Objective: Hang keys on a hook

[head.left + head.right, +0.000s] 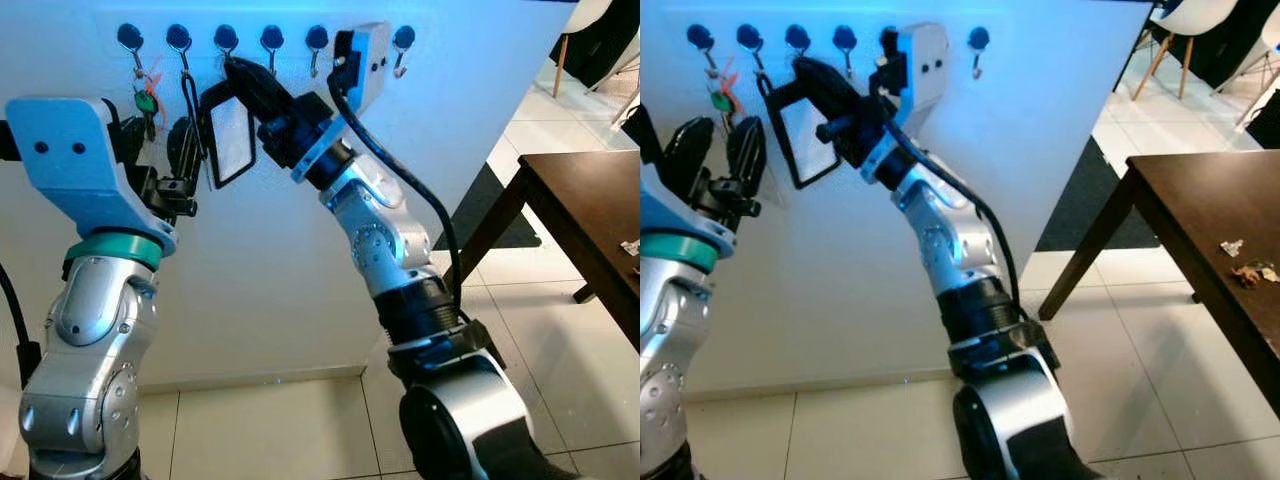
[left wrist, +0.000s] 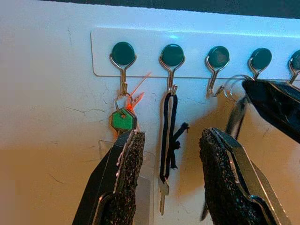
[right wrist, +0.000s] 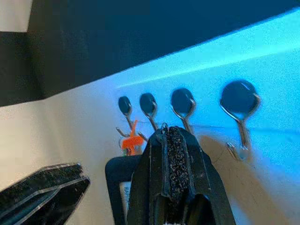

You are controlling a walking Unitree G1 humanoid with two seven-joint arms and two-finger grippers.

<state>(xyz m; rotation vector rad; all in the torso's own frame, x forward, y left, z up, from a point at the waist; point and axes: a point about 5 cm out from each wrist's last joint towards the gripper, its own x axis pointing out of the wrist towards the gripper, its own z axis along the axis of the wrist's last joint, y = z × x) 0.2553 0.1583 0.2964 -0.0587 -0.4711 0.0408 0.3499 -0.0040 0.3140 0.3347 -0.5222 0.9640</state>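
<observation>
The left gripper [image 2: 171, 183] waits with its fingers wide apart below the hook rail [image 2: 197, 47], clear of the green key [image 2: 123, 120] and the key on a black cord [image 2: 168, 136] already hanging. To its right, the right gripper [image 1: 232, 70] pinches a key ring [image 2: 233, 86] against the third hook [image 2: 216, 70], seemingly to slip it on. A black-framed tag [image 1: 232, 140] with a white middle dangles beneath.

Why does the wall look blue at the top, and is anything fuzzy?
Left eye view: a cold blue glow washes the wall around the hook rail. Left wrist view: sharp on the green key. Right wrist view: the right gripper looms close and soft, hooks blurred.
</observation>
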